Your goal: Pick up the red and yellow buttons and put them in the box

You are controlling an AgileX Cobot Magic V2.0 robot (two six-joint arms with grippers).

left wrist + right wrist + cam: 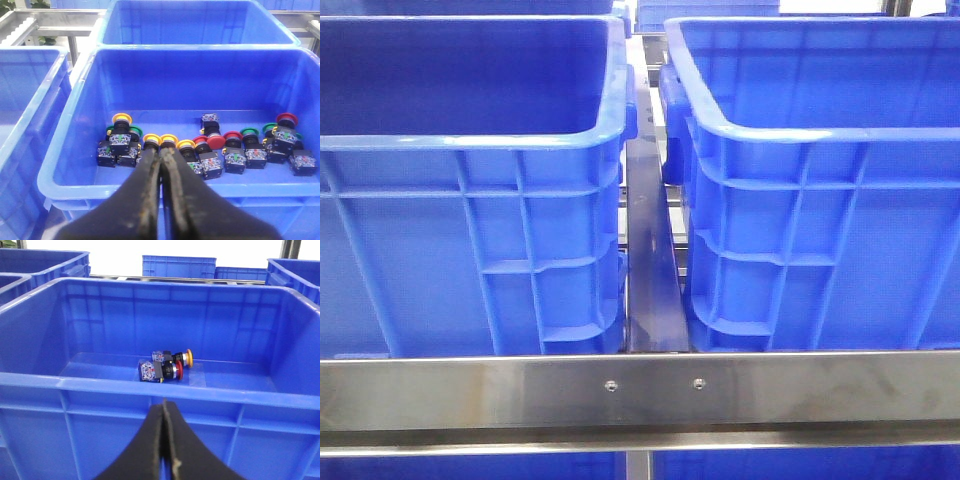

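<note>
In the left wrist view a blue bin [75, 110] holds a row of push buttons: yellow-capped ones [168, 139], red ones [216, 141] and green ones [249, 133]. My left gripper [161, 152] is shut and empty, hanging above the bin's near rim, its tips in line with two yellow buttons. In the right wrist view a second blue box [150, 385] holds a red button [161, 371] and a yellow button [176, 357] lying on its floor. Outside that box's near wall my right gripper [164, 402] is shut with nothing in it. Neither gripper shows in the front view.
The front view shows two tall blue bins, one at left [470, 180] and one at right [820, 180], split by a dark metal rail [650, 260], behind a steel crossbar [640, 390]. More blue bins [195, 22] stand behind and beside.
</note>
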